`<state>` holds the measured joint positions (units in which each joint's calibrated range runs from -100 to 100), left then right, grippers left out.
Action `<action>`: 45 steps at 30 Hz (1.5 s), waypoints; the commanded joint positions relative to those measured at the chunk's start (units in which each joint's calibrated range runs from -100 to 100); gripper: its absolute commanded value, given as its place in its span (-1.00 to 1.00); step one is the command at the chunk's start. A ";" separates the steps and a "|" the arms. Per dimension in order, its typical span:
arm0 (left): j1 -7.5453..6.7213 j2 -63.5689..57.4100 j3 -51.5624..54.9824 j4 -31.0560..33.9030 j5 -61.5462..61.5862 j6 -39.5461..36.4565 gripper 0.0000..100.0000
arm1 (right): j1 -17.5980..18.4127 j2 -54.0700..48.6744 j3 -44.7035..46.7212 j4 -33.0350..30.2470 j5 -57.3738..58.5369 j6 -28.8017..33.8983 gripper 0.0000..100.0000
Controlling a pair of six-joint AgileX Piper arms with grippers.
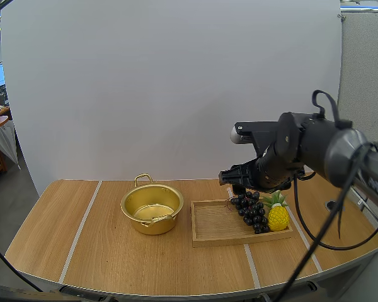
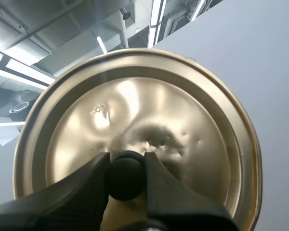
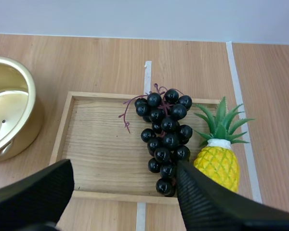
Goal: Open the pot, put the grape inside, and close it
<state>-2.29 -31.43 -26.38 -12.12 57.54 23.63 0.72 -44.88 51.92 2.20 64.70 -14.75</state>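
High view: a lidless gold pot (image 1: 152,209) at lower centre, with the right gripper (image 1: 239,182) over a bunch of dark grapes (image 1: 252,211) at lower right.
The pot stands on the wooden table (image 1: 113,264), just left of a wooden tray (image 1: 217,223). The grapes lie in the tray's right half, just beside a toy pineapple (image 1: 277,214). The right gripper's fingers are spread wide, holding nothing. In the left wrist view, the left gripper (image 2: 126,178) pinches the black knob (image 2: 126,173) of the gold lid (image 2: 135,120).

Shiny metal pot (image 1: 148,224) and lid (image 2: 159,106), matt wooden tray (image 1: 211,226), glossy grapes (image 3: 166,137)
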 commanded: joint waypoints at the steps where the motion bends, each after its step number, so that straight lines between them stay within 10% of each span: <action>1: -0.17 -0.32 -0.24 0.34 -3.19 -0.82 -1.00 | -0.19 2.17 -3.32 -0.43 1.18 0.26 1.00; 45: -0.17 -0.32 -0.24 0.34 -3.19 -0.82 -1.00 | -6.10 32.46 -7.95 5.75 -17.16 -13.25 1.00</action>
<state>-2.29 -31.43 -26.38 -11.80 57.05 23.63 -5.06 -12.44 44.44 7.85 49.68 -27.31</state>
